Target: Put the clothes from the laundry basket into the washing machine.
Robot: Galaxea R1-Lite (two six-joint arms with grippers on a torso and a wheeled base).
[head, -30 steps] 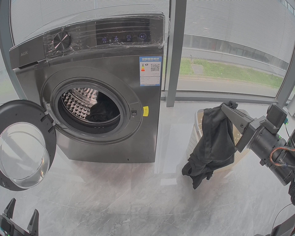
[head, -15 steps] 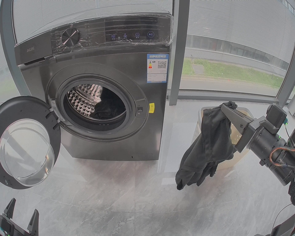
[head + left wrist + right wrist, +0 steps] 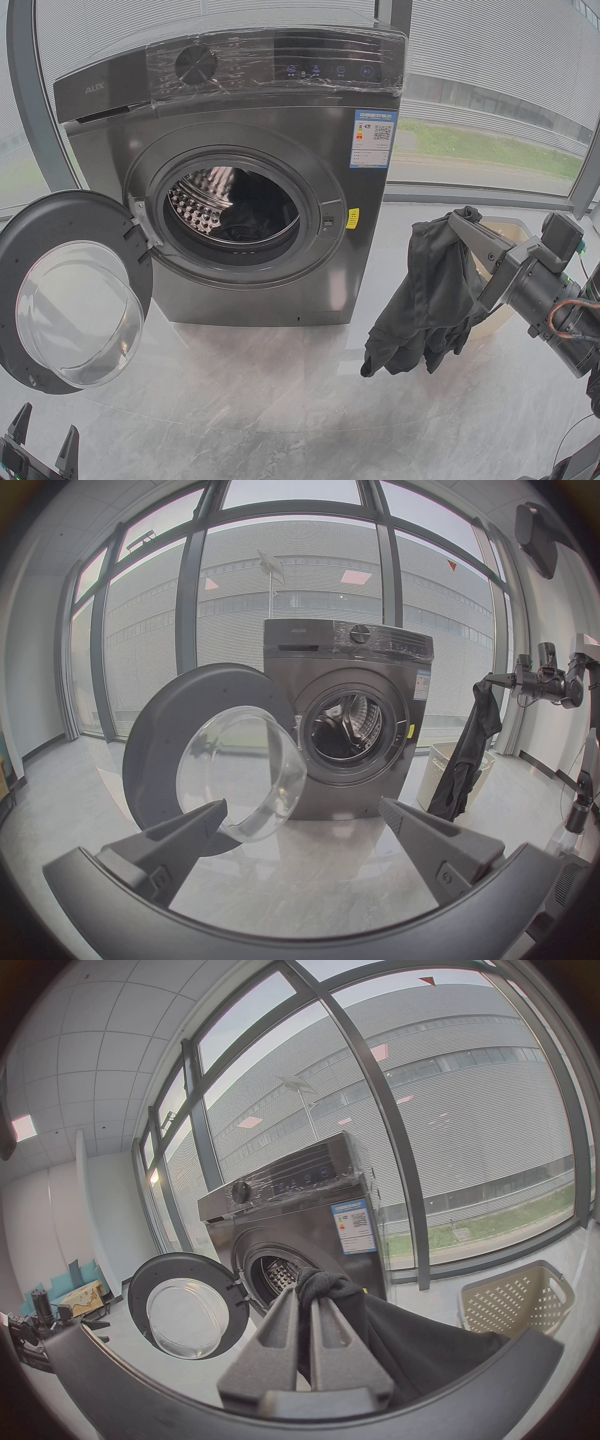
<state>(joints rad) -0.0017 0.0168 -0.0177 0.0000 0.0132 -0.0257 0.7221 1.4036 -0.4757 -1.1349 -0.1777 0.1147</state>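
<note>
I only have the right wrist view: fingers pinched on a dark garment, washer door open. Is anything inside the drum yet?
Observer: Yes, dark clothing lies in the washing machine drum.
Operator: And the other arm?
Observer: The left gripper sits low, open and empty, facing the open door.
Operator: How does the garment hang?
Observer: From the right gripper the garment drapes long, partly hiding the laundry basket behind it.

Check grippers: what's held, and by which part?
Right gripper is shut on the dark garment, pinching a bunched fold at its top end; the rest hangs free. Left gripper is open, holding nothing.
</note>
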